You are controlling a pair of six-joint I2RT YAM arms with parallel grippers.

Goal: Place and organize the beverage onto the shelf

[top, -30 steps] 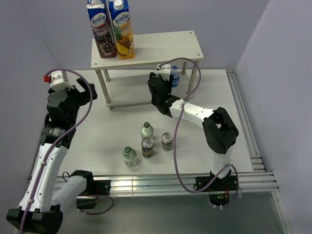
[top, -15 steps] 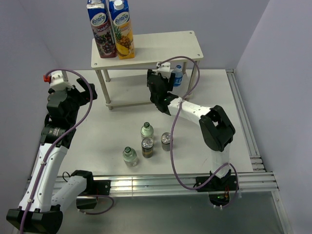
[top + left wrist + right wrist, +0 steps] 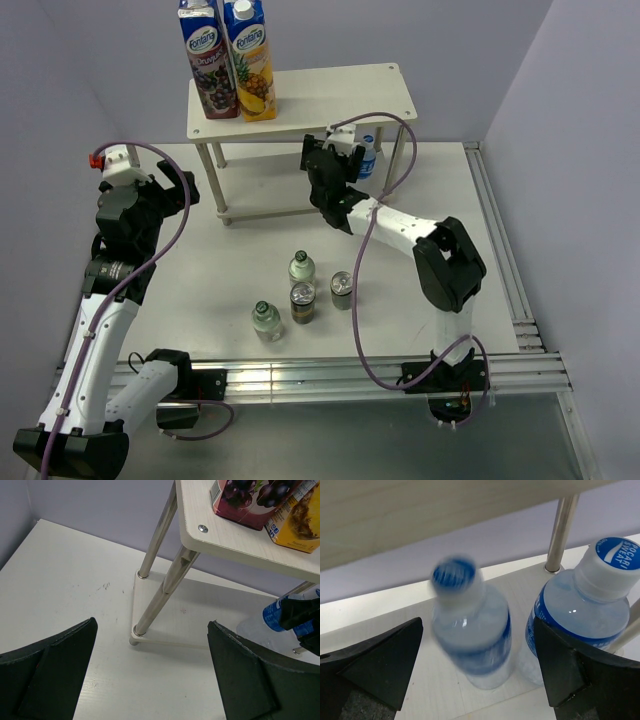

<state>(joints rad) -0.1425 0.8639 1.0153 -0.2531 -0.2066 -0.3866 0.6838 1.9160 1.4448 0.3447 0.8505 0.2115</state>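
Cream-white boards of the shelf [image 3: 330,92] filled the far part of my overhead view, with two juice cartons [image 3: 228,60] standing at the left end of the top board. I had the right gripper [image 3: 477,630] reaching in under that top board, above the lower one, and its jaws stood wide apart. Between them, on the lower board, was a blurred water bottle [image 3: 472,640] with a blue cap and blue label. It leaned a little to the left in the wrist view, and I could see a gap between it and each finger. Just beside it on the right, close to a metal leg [image 3: 561,532], stood the second water bottle [image 3: 580,615], upright and sharp, with Pocari Sweat printed on its cap. From above, only one of the pair showed past the gripper.

On the table [image 3: 490,200] in front of the shelf, well apart from it, stood the green-capped bottles [image 3: 301,268] [image 3: 266,320] and the cans [image 3: 303,300] [image 3: 343,288] in a loose cluster, all upright.

The left gripper [image 3: 175,188] hung off the shelf's left end, near its front left leg, jaws wide and holding nothing. Its wrist camera looked at that corner of the shelf and the tabletop.
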